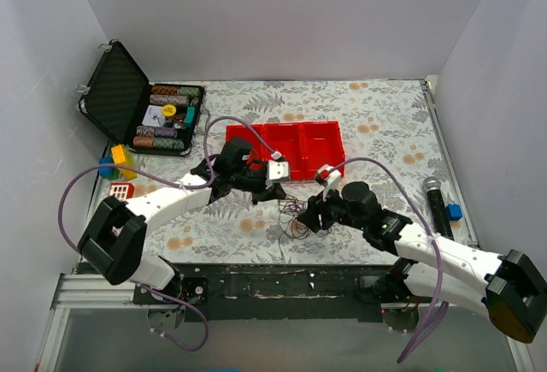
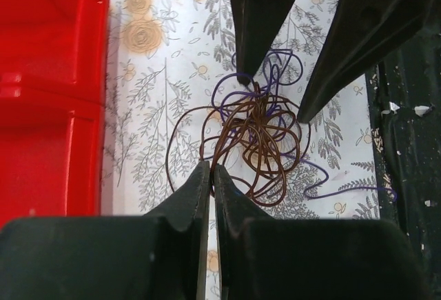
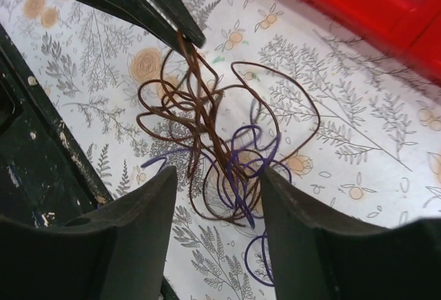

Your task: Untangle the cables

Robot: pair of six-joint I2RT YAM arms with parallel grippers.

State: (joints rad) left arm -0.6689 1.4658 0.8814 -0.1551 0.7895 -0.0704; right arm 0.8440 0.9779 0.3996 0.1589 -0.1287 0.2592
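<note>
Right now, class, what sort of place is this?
Probably a robot lab cell: white walls around a floral table, two arms bolted at its edge, a red tray and chip case as props.

The red plastic compartment tray [image 1: 295, 143] blocks the centre of the frame, just above the thin brown and purple cables [image 1: 295, 216]. The floral tablecloth [image 1: 385, 115] lies bare at upper right; an open black case [image 1: 115, 98] fills upper left.

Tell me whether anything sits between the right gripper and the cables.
Nothing visible does. The right gripper is open, with part of the cables between its fingers. The only other thing at the clump is the left gripper, shut on a brown strand.
</note>
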